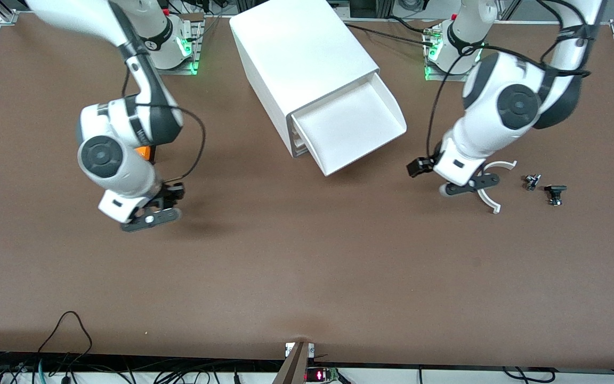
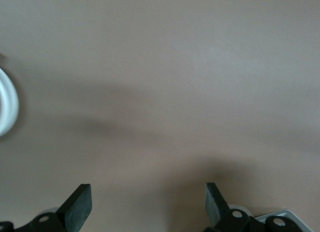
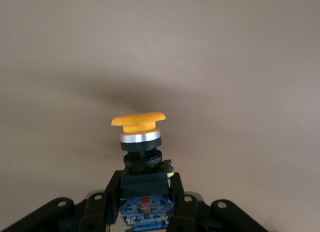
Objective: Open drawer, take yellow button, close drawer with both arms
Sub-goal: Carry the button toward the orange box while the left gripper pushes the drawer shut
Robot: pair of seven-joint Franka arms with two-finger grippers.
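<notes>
Button [image 3: 138, 123] clamped in right tool [image 3: 145, 189] — left tool [image 2: 147, 204] spread over table [image 1: 307, 266].

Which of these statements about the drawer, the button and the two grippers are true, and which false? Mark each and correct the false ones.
1. The uppermost drawer stands pulled out of the cabinet. True.
2. The button lies inside the drawer. False: the right gripper holds it over bare table.
3. The left gripper is open and holds nothing. True.
4. The white ring piece sits on top of the cabinet. False: it lies on the table under the left gripper.
</notes>
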